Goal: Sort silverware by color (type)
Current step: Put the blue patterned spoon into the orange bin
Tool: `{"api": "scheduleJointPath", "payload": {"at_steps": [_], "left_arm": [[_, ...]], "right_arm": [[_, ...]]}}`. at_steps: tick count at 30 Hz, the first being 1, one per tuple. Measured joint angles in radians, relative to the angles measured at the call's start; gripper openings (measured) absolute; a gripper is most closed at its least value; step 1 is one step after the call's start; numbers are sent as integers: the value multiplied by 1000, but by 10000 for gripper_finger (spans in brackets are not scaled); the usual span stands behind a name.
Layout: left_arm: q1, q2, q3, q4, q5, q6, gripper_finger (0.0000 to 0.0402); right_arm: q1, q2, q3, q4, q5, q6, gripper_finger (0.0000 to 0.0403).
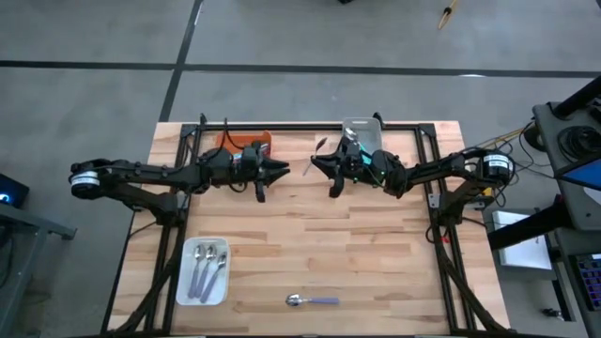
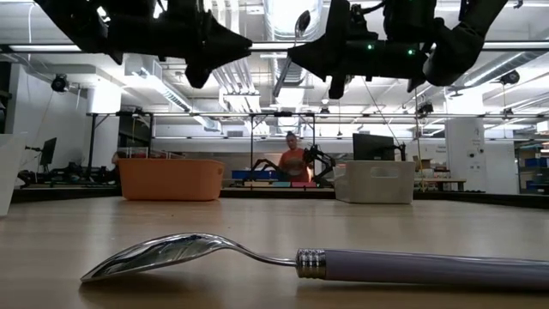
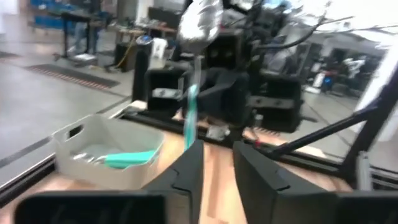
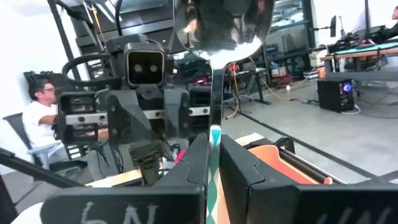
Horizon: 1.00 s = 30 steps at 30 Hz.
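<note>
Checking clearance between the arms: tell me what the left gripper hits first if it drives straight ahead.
Likely the teal spoon held upright in the right gripper, facing the left gripper head-on; depth between them is unclear.

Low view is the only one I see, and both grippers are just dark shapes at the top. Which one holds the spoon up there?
Observer: The right gripper is shut on the teal spoon, gripping its handle, with the bowl sticking out past the fingers.
Operator: And the left one?
Observer: The left gripper is open with nothing between its fingers, and it faces the right one.
Operator: I see the grey tray only from the side. Is something inside?
Observer: Yes, the grey tray has teal-handled silverware lying in it.
</note>
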Motion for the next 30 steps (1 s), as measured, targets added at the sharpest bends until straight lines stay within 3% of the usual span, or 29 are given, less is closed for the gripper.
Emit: {"api": "scheduleJointPath", "payload": {"at_steps": [8,13,22,30], "left_arm": [[-5,5,0,0,-98,-6,122],[-48,51,0,47,-118,7,125],[-119,133,0,16,-422,165,126],[-123,205,1,43,-509,174,126]], "right_arm": [[36,43,0,55,50,-3,12],[56,104,0,143,82,-3,12],[58,199,86,203,102,10,12],[59,276,163,204,99,-2,12]]}}
